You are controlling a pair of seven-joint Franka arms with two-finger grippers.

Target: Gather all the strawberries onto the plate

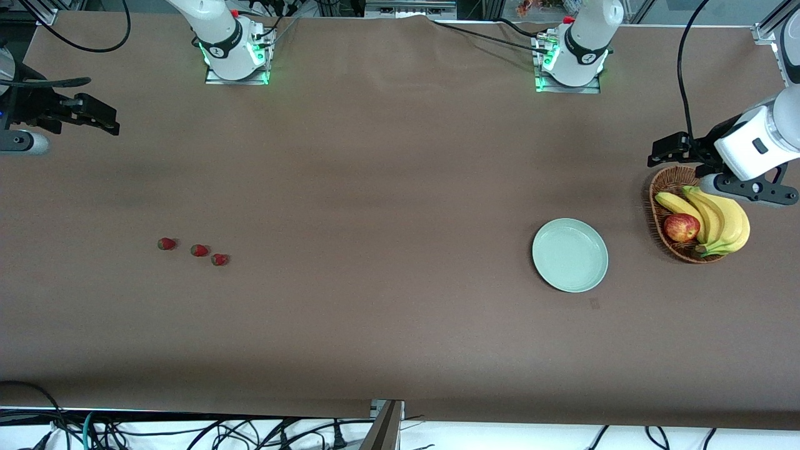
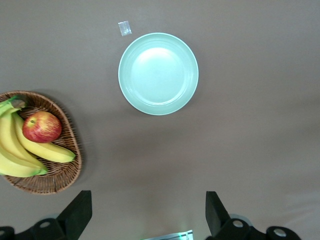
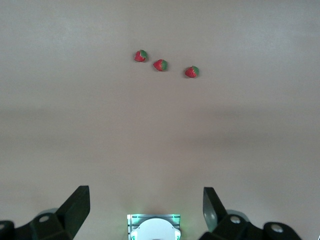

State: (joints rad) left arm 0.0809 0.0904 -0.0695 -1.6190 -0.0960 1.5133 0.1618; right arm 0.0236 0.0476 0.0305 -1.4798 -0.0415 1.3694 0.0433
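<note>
Strawberries, three in number, are lying in a short row on the worktop (image 1: 400,187) toward the right arm's end: one (image 1: 166,244), a second (image 1: 199,250) and a third (image 1: 219,259), close together but apart. The plate (image 1: 570,254) is sitting bare toward the left arm's end, beside a wicker basket (image 1: 664,194) holding bananas (image 1: 719,219) and an apple (image 1: 681,227). The right tool (image 3: 145,200) is hovering with its fingers spread. The left tool (image 2: 148,210) is hovering high over bare worktop, fingers likewise spread.
</note>
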